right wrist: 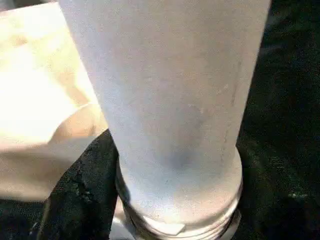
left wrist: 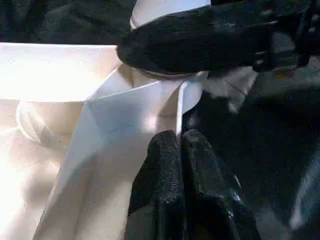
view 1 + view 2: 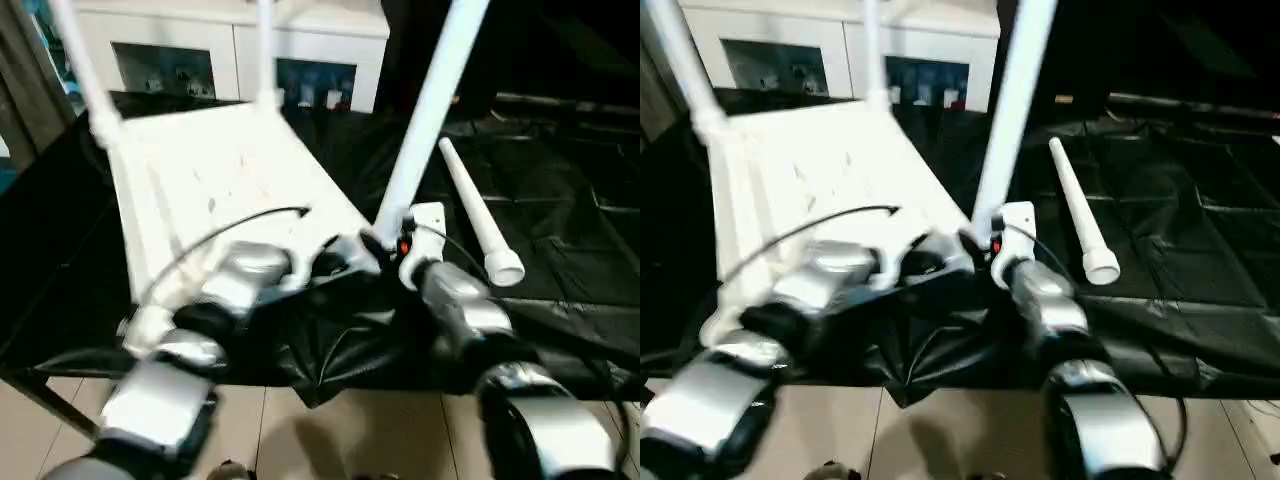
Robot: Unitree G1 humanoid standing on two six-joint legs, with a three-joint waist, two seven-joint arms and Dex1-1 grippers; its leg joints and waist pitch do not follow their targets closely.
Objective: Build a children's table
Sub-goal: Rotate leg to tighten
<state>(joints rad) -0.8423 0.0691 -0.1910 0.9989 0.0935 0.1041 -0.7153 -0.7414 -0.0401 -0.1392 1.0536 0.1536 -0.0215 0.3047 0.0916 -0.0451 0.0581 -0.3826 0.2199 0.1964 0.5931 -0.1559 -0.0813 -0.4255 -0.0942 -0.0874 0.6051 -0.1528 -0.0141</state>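
The white tabletop [image 3: 230, 170] lies upside down on a black-covered bench. Two white legs [image 3: 85, 60] [image 3: 265, 50] stand in its far corner sockets. A third leg [image 3: 430, 110] rises tilted from the near right corner, and my right gripper [image 3: 385, 245] is shut around its base, one black finger [image 1: 80, 195] pressing beside the tube [image 1: 170, 90]. My left gripper [image 2: 179, 137] is shut on a thin white rib of the tabletop just beside that socket. The fourth leg [image 3: 475, 220] lies loose on the black cloth to the right.
A white glass-door cabinet [image 3: 230, 40] stands behind the bench. Crumpled black cloth [image 3: 560, 200] covers the bench and hangs over its front edge [image 3: 330, 370]. Below that edge is tiled floor [image 3: 350, 430].
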